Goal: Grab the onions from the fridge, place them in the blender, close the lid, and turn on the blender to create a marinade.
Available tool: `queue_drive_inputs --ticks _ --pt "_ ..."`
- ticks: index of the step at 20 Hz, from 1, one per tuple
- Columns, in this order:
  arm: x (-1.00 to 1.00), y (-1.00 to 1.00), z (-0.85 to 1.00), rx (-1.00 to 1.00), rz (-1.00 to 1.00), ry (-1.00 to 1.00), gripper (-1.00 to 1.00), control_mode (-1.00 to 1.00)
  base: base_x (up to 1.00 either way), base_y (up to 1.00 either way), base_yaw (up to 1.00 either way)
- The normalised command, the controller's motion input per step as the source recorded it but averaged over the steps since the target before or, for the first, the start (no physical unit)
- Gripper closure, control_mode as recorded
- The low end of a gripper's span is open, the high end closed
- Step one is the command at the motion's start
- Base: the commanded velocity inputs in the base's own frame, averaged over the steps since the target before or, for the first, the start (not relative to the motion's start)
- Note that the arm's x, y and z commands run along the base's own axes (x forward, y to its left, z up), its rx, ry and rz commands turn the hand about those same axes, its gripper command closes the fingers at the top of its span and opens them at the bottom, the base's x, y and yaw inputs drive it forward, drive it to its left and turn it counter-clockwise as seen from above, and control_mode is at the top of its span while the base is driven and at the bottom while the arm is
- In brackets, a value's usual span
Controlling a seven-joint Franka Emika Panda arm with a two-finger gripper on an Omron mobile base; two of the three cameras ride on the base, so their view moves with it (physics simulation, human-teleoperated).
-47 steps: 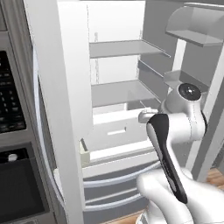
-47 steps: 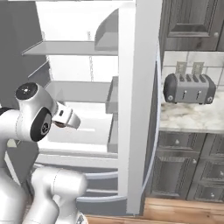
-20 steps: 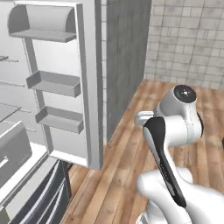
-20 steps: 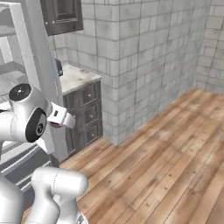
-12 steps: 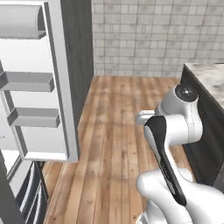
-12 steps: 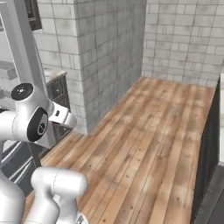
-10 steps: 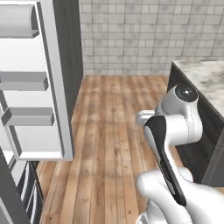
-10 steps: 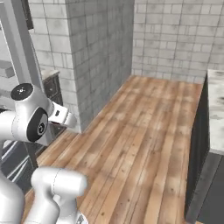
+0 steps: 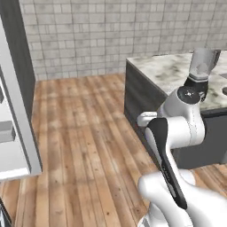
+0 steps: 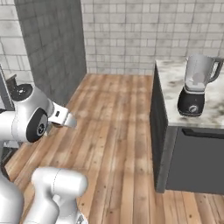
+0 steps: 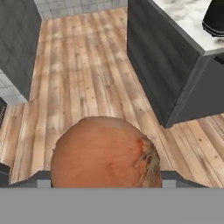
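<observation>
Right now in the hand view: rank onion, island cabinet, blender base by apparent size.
1. Island cabinet: the dark side panels span the most picture.
2. Onion: nearly as large, but it sits right at the camera between the fingertips, so nearness inflates it; its order against the cabinet is unsure.
3. Blender base: smallest, cut by the frame edge.

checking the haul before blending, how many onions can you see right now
1: the onion sits between the gripper fingers in the hand view, over the wooden floor. More may be out of sight in the fridge.
</observation>
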Motion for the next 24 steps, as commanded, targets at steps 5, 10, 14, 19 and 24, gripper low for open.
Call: queue_drive_inputs --ticks 5,10,14,19,24 --pt "0.0 0.0 0.0 0.0 0.0 0.0 1.0 1.0 0.39 -0.64 -0.25" --pt "0.0 0.0 0.0 0.0 0.0 0.0 1.0 1.0 0.51 -0.73 -0.12" --pt "0.0 0.0 0.0 0.0 0.0 0.0 1.0 1.0 0.59 -0.81 -0.01" --pt "0.0 0.0 0.0 0.0 0.0 0.0 1.0 1.0 0.61 -0.82 0.09" --pt "0.0 0.0 0.0 0.0 0.0 0.0 1.0 1.0 0.38 -0.95 0.29"
